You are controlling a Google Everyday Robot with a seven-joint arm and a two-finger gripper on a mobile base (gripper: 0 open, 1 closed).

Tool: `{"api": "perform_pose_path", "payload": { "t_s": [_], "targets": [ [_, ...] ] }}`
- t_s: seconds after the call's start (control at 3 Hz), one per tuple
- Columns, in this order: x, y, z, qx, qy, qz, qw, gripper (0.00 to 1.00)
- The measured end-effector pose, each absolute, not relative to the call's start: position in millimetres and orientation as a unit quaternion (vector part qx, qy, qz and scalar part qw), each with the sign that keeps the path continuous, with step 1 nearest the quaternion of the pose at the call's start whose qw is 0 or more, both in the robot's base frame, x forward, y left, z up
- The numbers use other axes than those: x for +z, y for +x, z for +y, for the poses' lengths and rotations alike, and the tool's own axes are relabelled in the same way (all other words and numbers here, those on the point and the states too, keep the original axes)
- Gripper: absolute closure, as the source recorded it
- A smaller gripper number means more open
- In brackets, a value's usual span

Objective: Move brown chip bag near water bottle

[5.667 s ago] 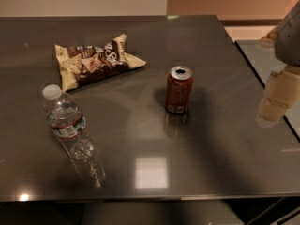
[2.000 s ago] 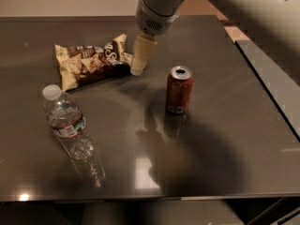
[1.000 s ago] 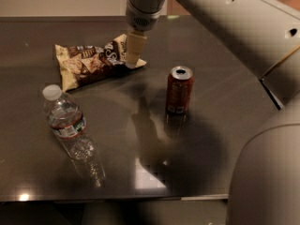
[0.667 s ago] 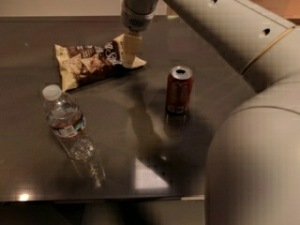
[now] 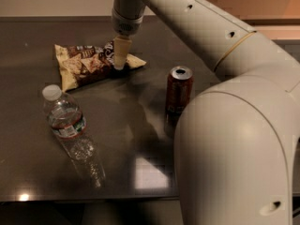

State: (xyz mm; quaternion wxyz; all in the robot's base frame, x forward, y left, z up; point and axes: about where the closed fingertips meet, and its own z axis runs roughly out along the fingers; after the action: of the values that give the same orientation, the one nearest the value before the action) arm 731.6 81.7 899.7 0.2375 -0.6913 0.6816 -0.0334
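On the dark counter [image 5: 28, 144], the claw [image 5: 119, 62] now sits lower, at the right end of the brown chip bag [image 5: 84, 64]; its grip cannot be told.

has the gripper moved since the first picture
Yes. The gripper began far right of the soda can; it is now left of the can and farther back, at the right end of the brown chip bag.
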Motion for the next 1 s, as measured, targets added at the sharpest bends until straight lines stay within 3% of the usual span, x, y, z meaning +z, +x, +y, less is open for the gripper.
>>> {"api": "perform_pose_path", "payload": {
  "t_s": [1.0],
  "targets": [
    [870.8,738.9,133.5,0.002,-0.721,0.657,0.221,0.00]
  ]
}}
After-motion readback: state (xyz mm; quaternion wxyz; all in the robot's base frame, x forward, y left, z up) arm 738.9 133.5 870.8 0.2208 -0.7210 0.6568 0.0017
